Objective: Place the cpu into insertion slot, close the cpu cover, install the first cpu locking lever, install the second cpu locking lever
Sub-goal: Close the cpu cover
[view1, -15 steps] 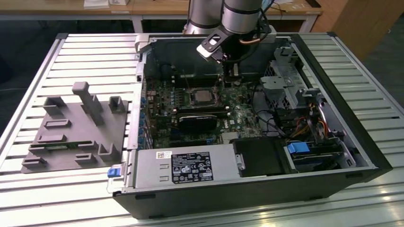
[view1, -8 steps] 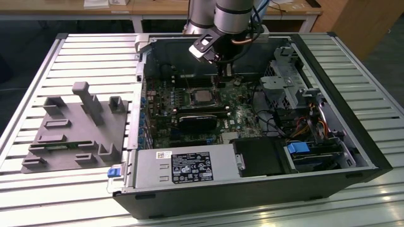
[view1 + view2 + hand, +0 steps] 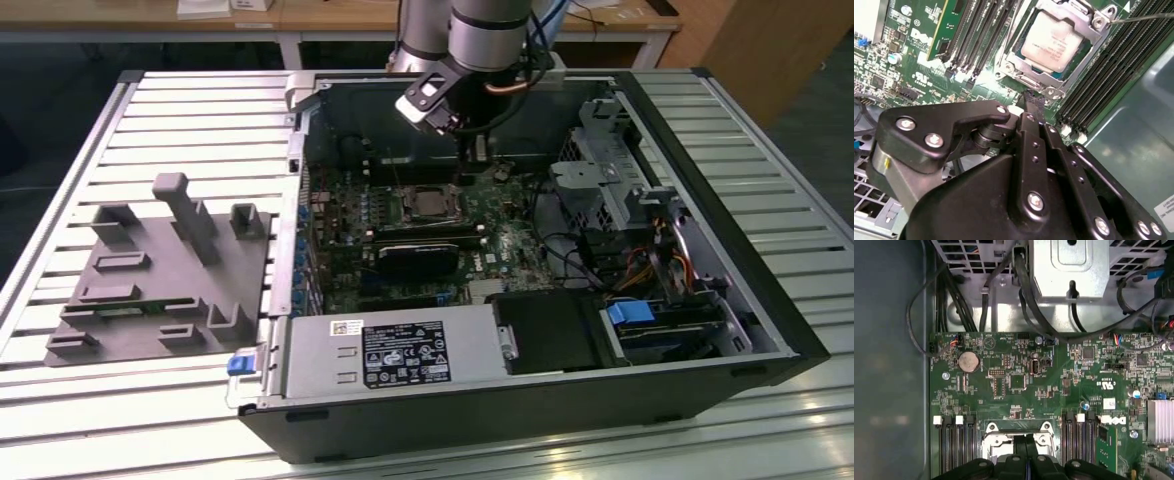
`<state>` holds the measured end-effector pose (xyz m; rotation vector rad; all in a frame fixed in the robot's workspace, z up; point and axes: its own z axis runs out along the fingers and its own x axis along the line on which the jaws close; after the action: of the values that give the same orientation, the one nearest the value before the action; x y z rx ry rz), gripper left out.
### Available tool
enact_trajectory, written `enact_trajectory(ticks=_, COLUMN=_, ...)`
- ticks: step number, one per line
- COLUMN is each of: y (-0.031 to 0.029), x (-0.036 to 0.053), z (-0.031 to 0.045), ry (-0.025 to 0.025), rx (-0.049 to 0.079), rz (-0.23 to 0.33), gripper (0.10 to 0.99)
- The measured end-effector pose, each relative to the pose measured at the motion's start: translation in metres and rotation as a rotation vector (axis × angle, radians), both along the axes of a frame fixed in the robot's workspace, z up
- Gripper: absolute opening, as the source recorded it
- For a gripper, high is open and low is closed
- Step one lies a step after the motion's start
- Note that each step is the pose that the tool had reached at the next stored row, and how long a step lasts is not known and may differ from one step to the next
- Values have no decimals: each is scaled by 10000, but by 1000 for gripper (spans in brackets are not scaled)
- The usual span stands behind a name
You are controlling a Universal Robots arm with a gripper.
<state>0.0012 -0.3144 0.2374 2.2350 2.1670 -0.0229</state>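
The cpu [image 3: 1053, 41], a square chip with a silvery top, lies in the insertion slot [image 3: 1026, 81] on the green motherboard, also seen as the cpu [image 3: 430, 203] in the exterior view. The cpu cover [image 3: 1093, 31], a metal frame, lies flat around the chip's edges. A thin wire locking lever [image 3: 1146, 17] runs out from one corner of the socket. My gripper [image 3: 1032, 98] is shut with nothing in it, its black fingertips just off the socket's edge. In the exterior view the gripper [image 3: 470, 152] hangs inside the case behind the socket. The gripper's black body [image 3: 1026, 462] borders the insertion slot [image 3: 1016, 435].
The open computer case [image 3: 747, 300] lies on a slatted table. A grey power supply [image 3: 387, 355] fills the front. A black block [image 3: 416, 258] sits in front of the socket. A drive cage [image 3: 621, 185] with cables is at the exterior view's right. A grey fixture [image 3: 160, 270] stands outside at the left.
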Motion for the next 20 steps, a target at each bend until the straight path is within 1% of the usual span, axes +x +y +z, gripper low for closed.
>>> enact_trajectory(ticks=2, y=0, x=-52, z=-3, ry=-101, rx=1, rz=0, gripper=102)
enact_trajectory(ticks=4, y=0, x=-108, z=-8, ry=-164, rx=1, rz=0, gripper=102)
enact_trajectory(ticks=5, y=-1, x=-132, z=-11, ry=-182, rx=0, rz=0, gripper=102)
enact_trajectory(ticks=13, y=0, x=-339, z=-57, ry=-256, rx=2, rz=0, gripper=102)
enact_trajectory(ticks=17, y=0, x=-414, z=-90, ry=-265, rx=1, rz=0, gripper=102)
enact_trajectory(ticks=20, y=-1, x=-451, z=-118, ry=-266, rx=2, rz=0, gripper=102)
